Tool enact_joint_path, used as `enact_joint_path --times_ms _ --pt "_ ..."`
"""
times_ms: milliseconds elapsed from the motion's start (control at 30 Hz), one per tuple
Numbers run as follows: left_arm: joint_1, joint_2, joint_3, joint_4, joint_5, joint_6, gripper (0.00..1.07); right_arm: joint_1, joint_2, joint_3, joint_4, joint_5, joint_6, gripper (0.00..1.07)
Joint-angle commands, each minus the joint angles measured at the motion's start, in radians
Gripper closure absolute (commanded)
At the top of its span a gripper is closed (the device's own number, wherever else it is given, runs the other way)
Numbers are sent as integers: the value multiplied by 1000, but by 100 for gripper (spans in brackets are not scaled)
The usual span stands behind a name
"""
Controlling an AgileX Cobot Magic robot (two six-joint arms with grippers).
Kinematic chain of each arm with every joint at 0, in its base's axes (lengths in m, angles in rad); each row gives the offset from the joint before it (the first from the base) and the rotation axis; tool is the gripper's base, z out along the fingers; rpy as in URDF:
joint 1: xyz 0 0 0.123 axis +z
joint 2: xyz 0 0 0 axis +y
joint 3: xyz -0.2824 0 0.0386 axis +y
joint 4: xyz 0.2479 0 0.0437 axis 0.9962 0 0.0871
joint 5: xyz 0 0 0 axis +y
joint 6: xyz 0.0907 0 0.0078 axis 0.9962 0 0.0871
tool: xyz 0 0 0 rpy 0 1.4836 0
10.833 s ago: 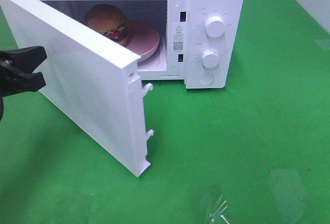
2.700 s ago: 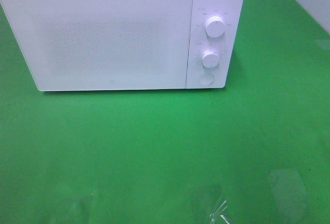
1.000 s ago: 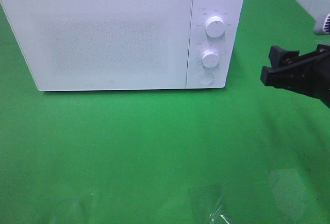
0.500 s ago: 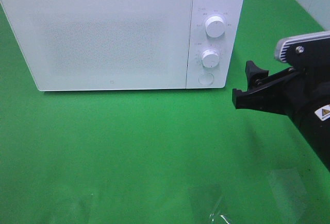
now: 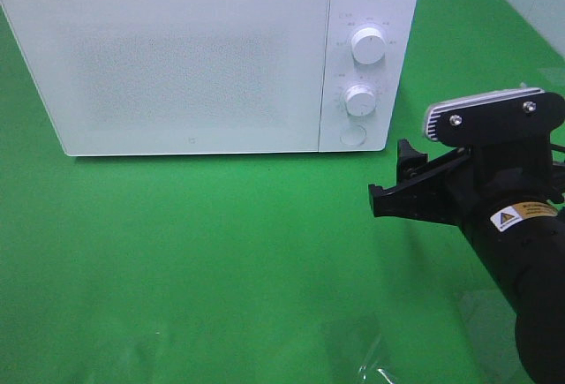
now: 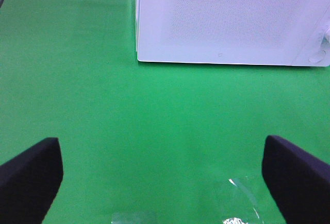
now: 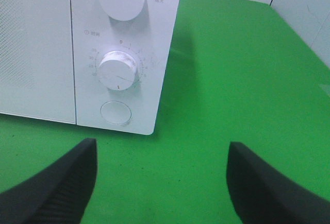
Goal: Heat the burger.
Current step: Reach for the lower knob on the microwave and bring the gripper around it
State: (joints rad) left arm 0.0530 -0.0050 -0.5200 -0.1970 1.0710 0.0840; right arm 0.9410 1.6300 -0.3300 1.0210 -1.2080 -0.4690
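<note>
Left end effector (image 6: 164,177) spread wide, empty, over the green table (image 5: 203,260); microwave (image 5: 185,57) by the far edge has its door (image 5: 177,66) shut, so the burger's out of sight, I'd guess inside; loading looks done, timer knob (image 5: 359,100) left to turn; right end effector (image 5: 393,176) open, empty, just short of it; dial markings partly readable.
</note>
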Motion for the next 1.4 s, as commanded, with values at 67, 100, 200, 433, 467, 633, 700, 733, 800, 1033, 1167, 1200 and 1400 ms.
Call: enact_joint_path --times_ms 67,100,200,433,467,633,700,733,800,1033,1167,1200,1400 --pt "-5 -16 2 -9 -8 -4 9 2 35 -5 -13 -122 76 41" --pt "-5 -16 2 -9 -8 -4 9 2 49 -5 -15 -136 111 41" --pt "-5 -16 2 -9 -8 -4 9 1 62 -10 -16 -136 132 39" --pt "-5 -16 2 -9 -8 -4 9 -1 106 -68 -24 -115 133 30" --pt "-5 -16 2 -9 -8 -4 9 -11 116 -84 -37 -117 134 31" --pt "-5 -16 2 -9 -8 -4 9 -74 157 -137 -100 -86 142 31" --pt "-5 -16 2 -9 -8 -4 9 -95 173 -161 -112 -64 142 31" --pt "-5 -16 2 -9 -8 -4 9 -95 173 -161 -112 -64 142 31" --pt "-5 -16 2 -9 -8 -4 9 -126 205 -208 -153 -28 142 31" --pt "-5 -16 2 -9 -8 -4 9 -164 263 -265 -198 -27 142 31" --pt "-5 -16 2 -9 -8 -4 9 -204 318 -333 -243 16 141 31" --pt "-5 -16 2 -9 -8 -4 9 -204 318 -333 -243 16 141 31" --pt "-5 -16 2 -9 -8 -4 9 -223 374 -392 -277 26 141 31"
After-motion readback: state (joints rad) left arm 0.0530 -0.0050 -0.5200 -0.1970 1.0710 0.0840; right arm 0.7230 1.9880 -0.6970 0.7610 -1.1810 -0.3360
